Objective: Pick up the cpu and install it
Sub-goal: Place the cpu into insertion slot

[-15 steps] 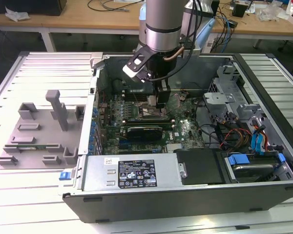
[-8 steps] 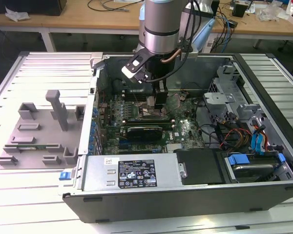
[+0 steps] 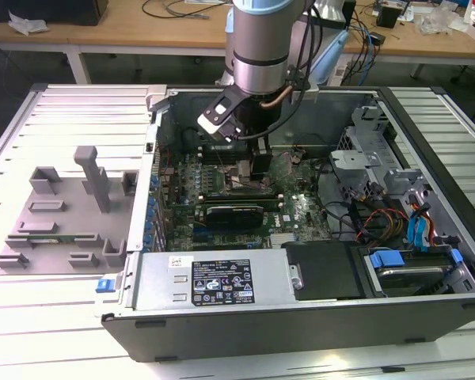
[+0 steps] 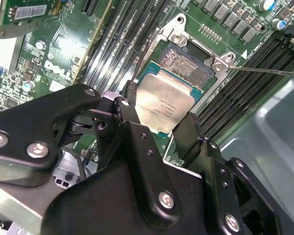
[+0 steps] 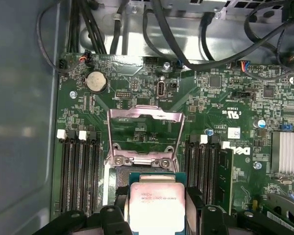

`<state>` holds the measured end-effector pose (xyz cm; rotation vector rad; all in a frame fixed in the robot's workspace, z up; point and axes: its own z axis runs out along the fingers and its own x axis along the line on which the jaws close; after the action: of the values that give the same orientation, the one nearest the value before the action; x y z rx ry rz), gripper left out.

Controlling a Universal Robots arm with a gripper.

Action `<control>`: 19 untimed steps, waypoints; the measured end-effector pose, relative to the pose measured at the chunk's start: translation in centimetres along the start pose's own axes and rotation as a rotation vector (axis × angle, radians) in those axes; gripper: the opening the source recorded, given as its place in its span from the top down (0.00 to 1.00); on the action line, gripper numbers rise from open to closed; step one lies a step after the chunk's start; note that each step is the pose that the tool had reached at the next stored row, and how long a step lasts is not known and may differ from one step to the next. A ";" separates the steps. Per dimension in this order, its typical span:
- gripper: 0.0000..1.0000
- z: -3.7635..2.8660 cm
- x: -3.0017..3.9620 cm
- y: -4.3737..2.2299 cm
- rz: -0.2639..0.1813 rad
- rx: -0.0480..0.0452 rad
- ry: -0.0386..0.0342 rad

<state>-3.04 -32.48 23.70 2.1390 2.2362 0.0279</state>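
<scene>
As the arm (image 3: 257,47) hung inside the case (image 3: 301,332), its gripper (image 4: 159,117) was clamped on the cpu (image 5: 156,204), held over the open socket (image 4: 186,66) with its frame (image 5: 144,117) lifted.

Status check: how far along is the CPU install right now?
Done: pickup; the cpu sits clamped in the gripper. In hand: it hangs over the open socket, whose contacts partly show beyond it. Left: seating it; the retention frame stands raised, not yet shut.

One robot arm (image 3: 257,47), one gripper (image 4: 157,117), one cpu (image 4: 161,105), one open computer case (image 3: 301,332), one motherboard (image 5: 210,107), one socket frame (image 5: 143,134), one coin battery (image 5: 94,82), one finned heatsink (image 5: 286,152), one grey tray (image 3: 71,218) at the exterior view's left.
</scene>
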 end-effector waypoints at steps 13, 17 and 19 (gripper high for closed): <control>0.45 1.65 1.09 -0.86 0.000 0.0000 0.0000; 0.45 2.03 1.10 -0.94 0.000 0.0000 0.0000; 0.45 2.16 1.12 -0.95 0.000 0.0000 -0.0001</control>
<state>-3.94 -31.45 21.48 2.1387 2.2364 0.0278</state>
